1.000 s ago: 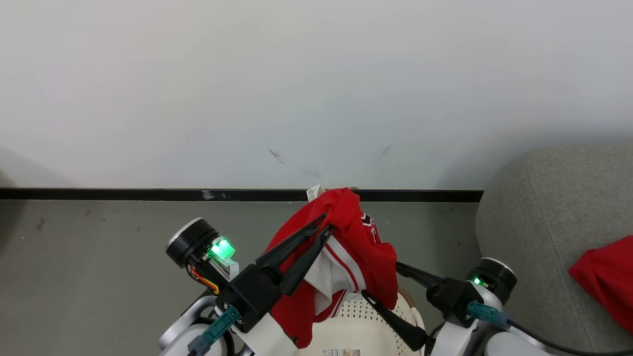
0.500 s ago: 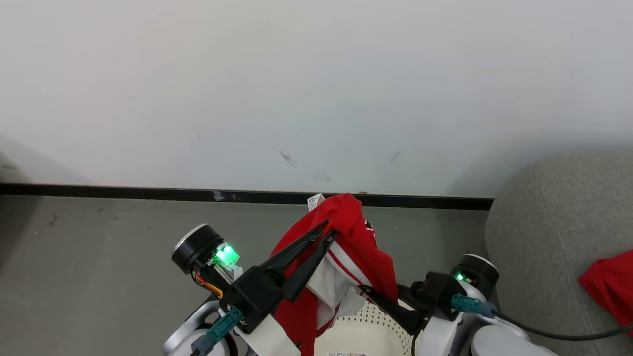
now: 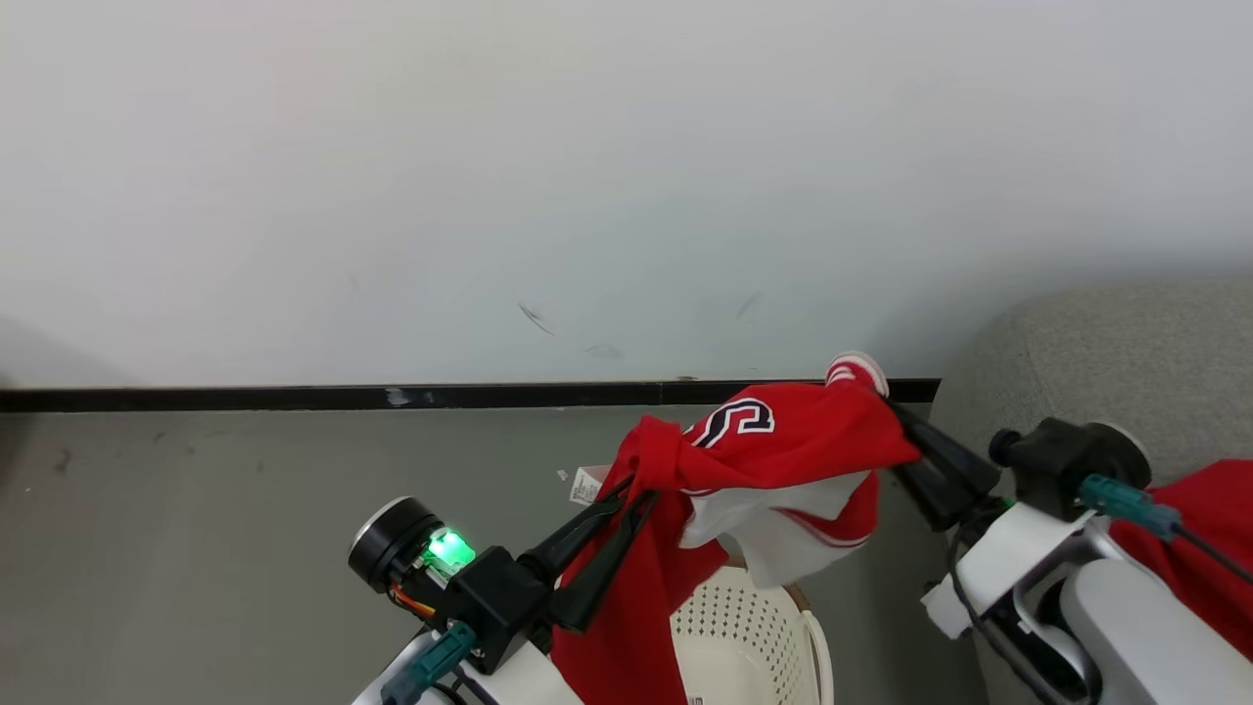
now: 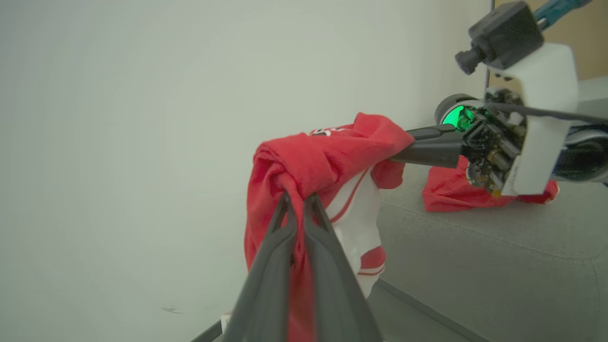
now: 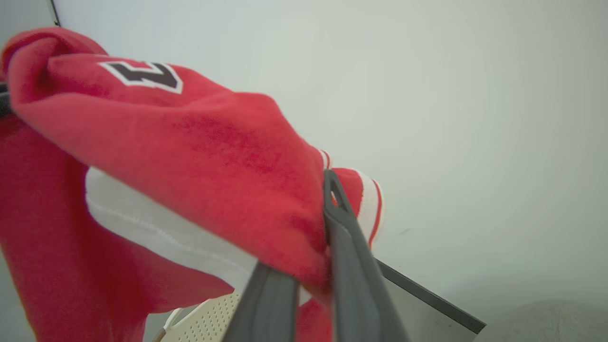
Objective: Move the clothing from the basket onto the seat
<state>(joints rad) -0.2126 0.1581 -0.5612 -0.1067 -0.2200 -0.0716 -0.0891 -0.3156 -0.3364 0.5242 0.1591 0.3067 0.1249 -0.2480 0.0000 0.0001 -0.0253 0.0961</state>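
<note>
Though partly hidden, basket (image 3: 754,632) beneath clothing (image 3: 793,446)

White wall (image 3: 587,147) (scuffed), black skirting (image 3: 294,398), grey floor (image 3: 196,509).

Right claw (image 5: 325,194) clamped on red clothing (image 5: 213,152), numeral (image 5: 142,73) uppermost, perforated basket (image 5: 204,323) below, pale wall (image 5: 475,95) behind

Half-hidden numeral (image 3: 741,419) on clothing (image 3: 812,452)
</note>
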